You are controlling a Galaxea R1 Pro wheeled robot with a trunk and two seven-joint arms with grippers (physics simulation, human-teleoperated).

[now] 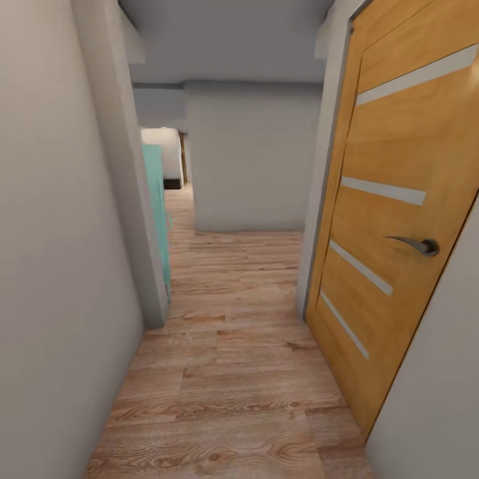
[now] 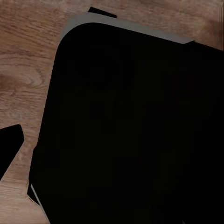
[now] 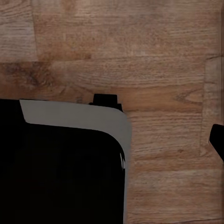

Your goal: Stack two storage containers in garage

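While the head view looks down a narrow hallway, neither storage bin is in frame, so their location can't be read from these pictures. Wood-plank floor [image 1: 233,372] runs from the bottom of the frame up toward the centre. Grey-white wall [image 1: 46,233] takes the left side, ending in a protruding corner post [image 1: 126,199] at left of centre. Just behind that post, a teal panel [image 1: 157,206] stands upright; can't tell what it belongs to. Orange wooden door [image 1: 392,199] fills the right side, with pale horizontal inlay strips and a dark metal lever handle [image 1: 416,245] at mid-right. Door sits in a grey frame. Facing wall [image 1: 253,159] blocks the centre of the frame; hallway bends left past it, toward an opening with a dark baseboard at upper left of centre.

Left wrist view: large black rounded-corner body with a grey edge [image 2: 130,130] covers most of the frame, likely robot base, over the plank floor. Small black shape at lower left edge, can't tell what it is.

Right wrist view: same sort of black body with grey rim [image 3: 60,168] at lower left, plank floor across the rest, small dark sliver at the right edge.

Left end effector state: cannot tell. Right end effector state: cannot tell.
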